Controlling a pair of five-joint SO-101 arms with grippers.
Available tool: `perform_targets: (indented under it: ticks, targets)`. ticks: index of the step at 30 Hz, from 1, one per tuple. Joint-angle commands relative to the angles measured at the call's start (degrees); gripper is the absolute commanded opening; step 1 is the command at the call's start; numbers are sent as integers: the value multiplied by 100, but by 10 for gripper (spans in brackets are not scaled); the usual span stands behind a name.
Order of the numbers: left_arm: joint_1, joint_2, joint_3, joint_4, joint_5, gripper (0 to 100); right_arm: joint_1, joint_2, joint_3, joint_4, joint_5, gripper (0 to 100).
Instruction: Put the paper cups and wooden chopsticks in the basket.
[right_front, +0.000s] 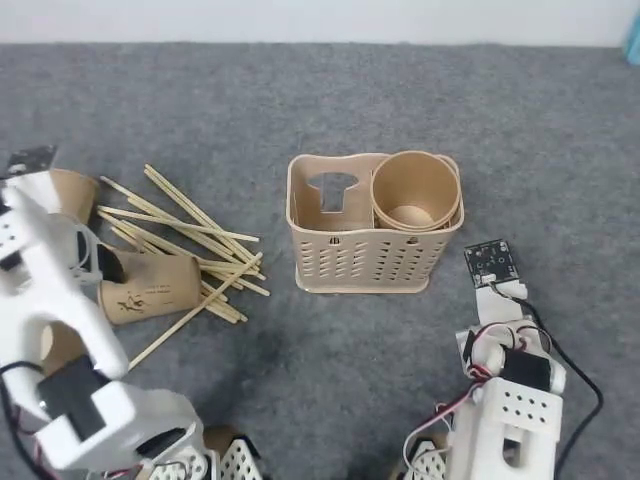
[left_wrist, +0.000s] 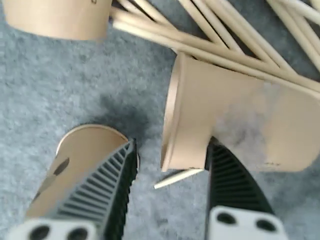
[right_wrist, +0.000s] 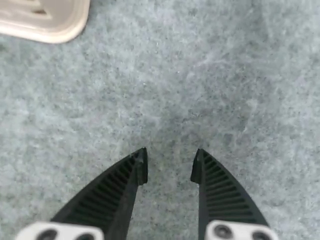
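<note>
A beige slotted basket (right_front: 345, 262) stands mid-table, with one paper cup (right_front: 415, 190) upright in its right compartment. Left of it lies a pile of wooden chopsticks (right_front: 190, 235), and a paper cup (right_front: 150, 287) lies on its side at the pile's near left edge. My left gripper (left_wrist: 170, 152) is open, and the rim of that lying cup (left_wrist: 235, 117) sits between its fingers. A second cup (left_wrist: 75, 150) lies behind one finger, and a third cup (left_wrist: 60, 17) lies farther off. My right gripper (right_wrist: 170, 162) is open over bare carpet, near the basket's corner (right_wrist: 50, 25).
Grey carpet covers the table. The left arm (right_front: 50, 300) hides part of a cup (right_front: 62, 345) at the near left. Another cup (right_front: 78, 190) lies at the far left. The right arm (right_front: 505, 380) stands near and to the right of the basket.
</note>
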Motion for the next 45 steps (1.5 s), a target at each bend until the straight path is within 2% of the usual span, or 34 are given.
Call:
perform_targets:
  ticks: [1,6,9,15,22,26,31,33,36,43,45]
  targets:
    - [290,26,374,-457,255,210,-48,-119,-62,-101,88,162]
    - [853,18,637,-862,1020,208,-40,-119,-62,-101,88,162]
    - [1125,0,637,-862,1196,207,-22,-119,-62,-101,88,162]
    - [1468,-571,637,-448,1547,207,-40,-119,-62,-101,88,162]
    - [2013,-1837,637,18,2022,207,-40,-119,-62,-101,88,162]
    - [1925,-2734,637,237,2215,206,-31,-119,-62,-101,88,162]
    - [1301,-3587,769,475,2356,200,-22,-119,-62,-101,88,162]
    - [1064,-3745,1051,316,2356,152,-22,-119,-62,-101,88,162]
    - [914,-3754,1648,-316,2356,14,-22,-119,-53,-101,88,162]
    - [1327,-3754,2879,-1530,2382,12,-22,-119,-53,-101,88,162]
    - [1451,-3754,3090,-1873,2655,12,-4,-119,-53,-101,88,162]
